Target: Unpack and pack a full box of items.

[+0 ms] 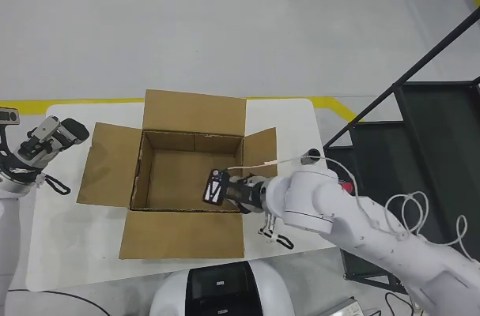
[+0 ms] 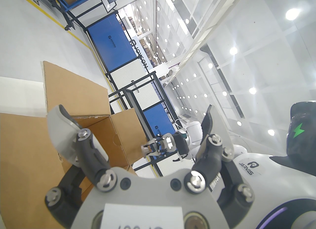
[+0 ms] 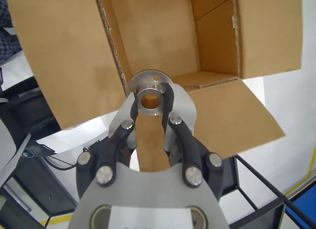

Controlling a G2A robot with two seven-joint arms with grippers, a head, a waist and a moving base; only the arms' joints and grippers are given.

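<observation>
- A white table with rounded corners stands on a pale grey floor.
- A yellow line runs across the floor just behind the table.
- A black metal rack stands beside the table.
- Blue partition panels in black frames line the hall.
- Round ceiling lights shine in rows overhead.

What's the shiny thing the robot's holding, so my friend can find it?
Find the big open cardboard box on the white table. Over one corner the right gripper grips a metal flange: a round silver disc with small holes and a hollow collar, the only shiny thing against brown cardboard.
</observation>
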